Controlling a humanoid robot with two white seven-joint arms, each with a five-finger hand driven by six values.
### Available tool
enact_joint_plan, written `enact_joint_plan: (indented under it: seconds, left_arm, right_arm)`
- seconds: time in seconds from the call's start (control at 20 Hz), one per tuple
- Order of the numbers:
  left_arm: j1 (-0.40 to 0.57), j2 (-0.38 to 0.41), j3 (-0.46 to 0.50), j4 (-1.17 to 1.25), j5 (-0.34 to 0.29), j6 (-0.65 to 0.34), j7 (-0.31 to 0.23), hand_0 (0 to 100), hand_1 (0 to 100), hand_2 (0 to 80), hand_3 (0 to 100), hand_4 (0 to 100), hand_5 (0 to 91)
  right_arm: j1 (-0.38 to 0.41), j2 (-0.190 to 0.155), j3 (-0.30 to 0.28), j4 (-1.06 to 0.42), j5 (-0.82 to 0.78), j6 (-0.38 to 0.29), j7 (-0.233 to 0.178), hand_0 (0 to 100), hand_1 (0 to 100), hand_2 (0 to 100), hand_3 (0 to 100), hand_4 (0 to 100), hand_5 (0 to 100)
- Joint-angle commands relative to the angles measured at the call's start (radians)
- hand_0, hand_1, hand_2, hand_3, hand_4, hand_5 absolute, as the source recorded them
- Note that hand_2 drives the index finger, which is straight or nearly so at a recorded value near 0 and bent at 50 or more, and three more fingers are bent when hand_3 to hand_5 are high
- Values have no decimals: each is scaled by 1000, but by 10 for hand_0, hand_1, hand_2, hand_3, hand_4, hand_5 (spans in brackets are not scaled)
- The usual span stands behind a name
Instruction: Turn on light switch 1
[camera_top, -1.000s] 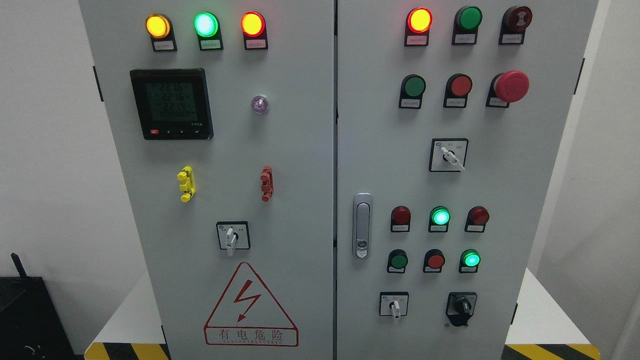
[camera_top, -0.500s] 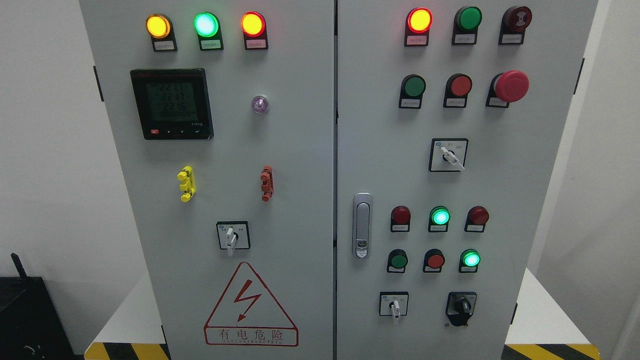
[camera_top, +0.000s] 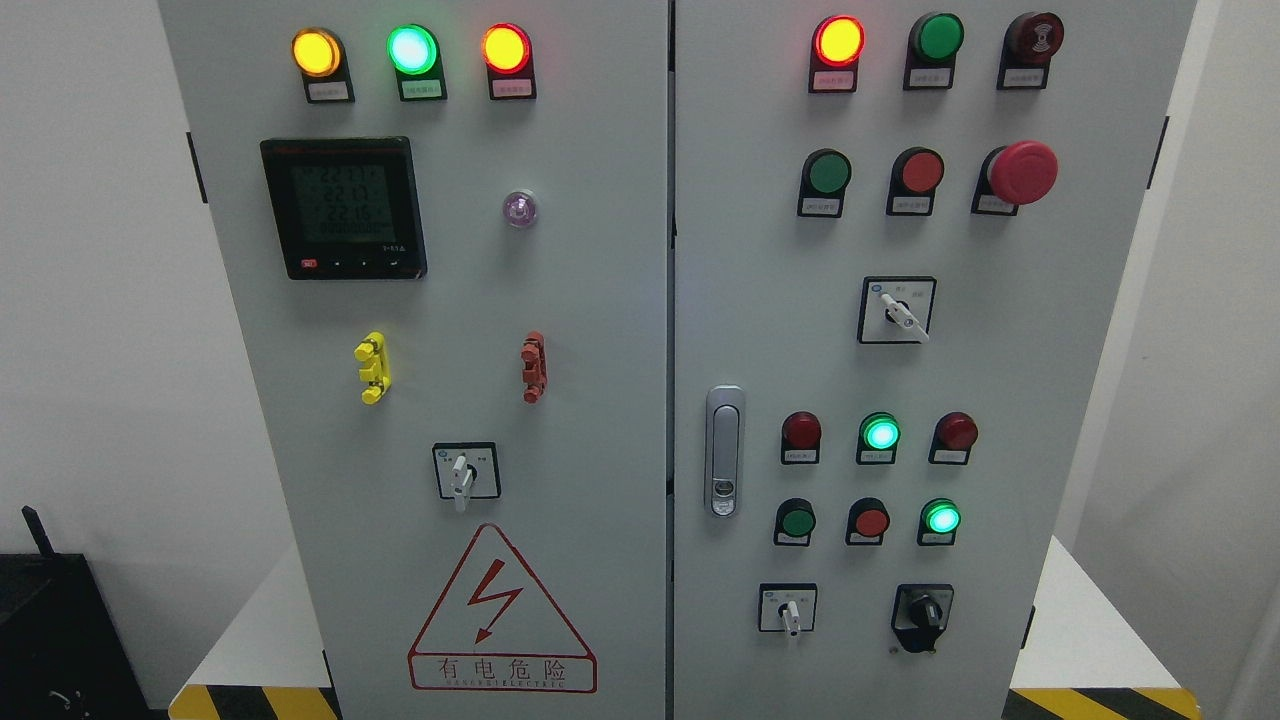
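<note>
- We see no hand of either arm in the head view, so we cannot tell their state.
- We cannot tell which control is light switch 1: the label plates under the lamps (camera_top: 412, 48) are too small to read.
- The cabinet (camera_top: 600, 300) is cut off at top and bottom.
- The meter (camera_top: 344, 208) digits are blurred.
- The warning sign (camera_top: 501, 615) sits below the left selector switch (camera_top: 465, 472).

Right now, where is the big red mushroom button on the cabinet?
In the head view, the red mushroom button is on the right door, upper right, beside a flat red button and below a dark red lamp.
</note>
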Motion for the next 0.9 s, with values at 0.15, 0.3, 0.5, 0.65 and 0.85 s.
enact_joint_plan:
  seconds: [0.15,0.3,0.5,0.65,0.85]
  left_arm:
    - [46,50,73,-605,-5,-6,-13,275,143,7,222,384,41]
    - [58,66,75,-717,-2,-6,-14,278,154,17,243,408,78]
    - [49,57,94,-802,27,-8,-14,293,235,120,311,503,217]
    - [43,57,99,-845,47,-9,-14,301,308,206,373,591,400]
    - [26,57,93,-856,53,-17,-14,308,386,276,449,666,601]
  right_arm:
    - [0,0,0,0,-25,0,1,0,0,0,0,0,0]
    - [0,0,0,0,-25,0,1,0,0,0,0,0,0]
    - [0,0,0,0,-25,0,1,0,0,0,0,0,0]
    - [0,0,0,0,-25,-1,1,0,0,0,0,0,0]
    - [0,0,0,0,-25,0,1,0,0,0,0,0,0]
